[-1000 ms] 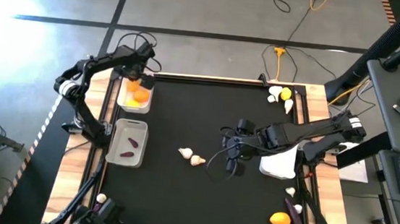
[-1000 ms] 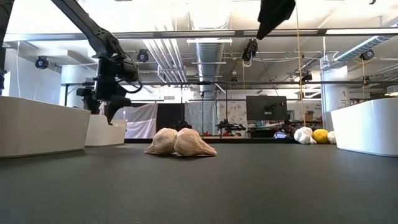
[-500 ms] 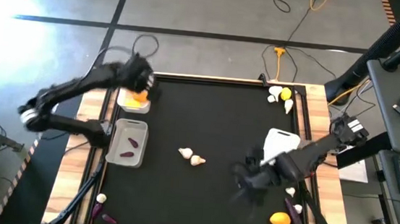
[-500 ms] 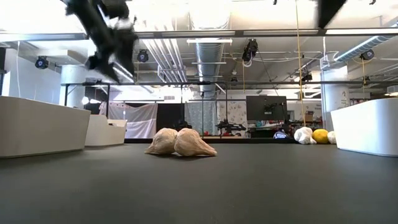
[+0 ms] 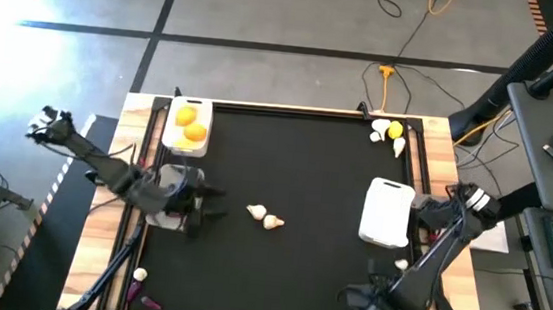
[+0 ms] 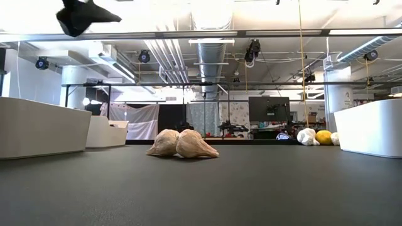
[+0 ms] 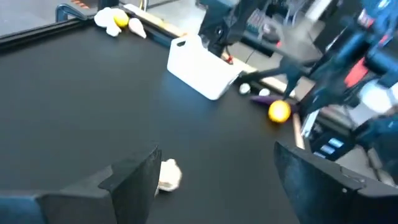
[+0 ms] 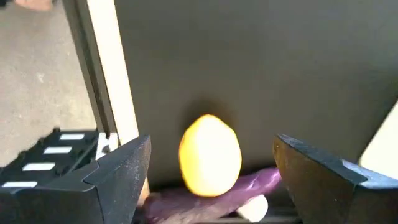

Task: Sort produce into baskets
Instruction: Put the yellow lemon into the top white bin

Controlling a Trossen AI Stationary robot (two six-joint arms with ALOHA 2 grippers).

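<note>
While the right gripper [image 8: 208, 180] gapes wide before one citrus [image 8: 210, 155] touching one eggplant [image 8: 211, 190] at the bench's [image 5: 296, 167] near corner, two garlic bulbs [image 5: 264, 216] lie mid-bench by the wide-open left gripper [image 5: 207, 201]; farthest, two citrus [image 5: 191, 124] fill one basket [image 5: 185, 147].

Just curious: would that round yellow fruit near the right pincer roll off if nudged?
Probably. The citrus looks smooth and round, so it would likely roll. The eggplant touching it may block one side. The open right pincer might squeeze it out sideways.
</note>
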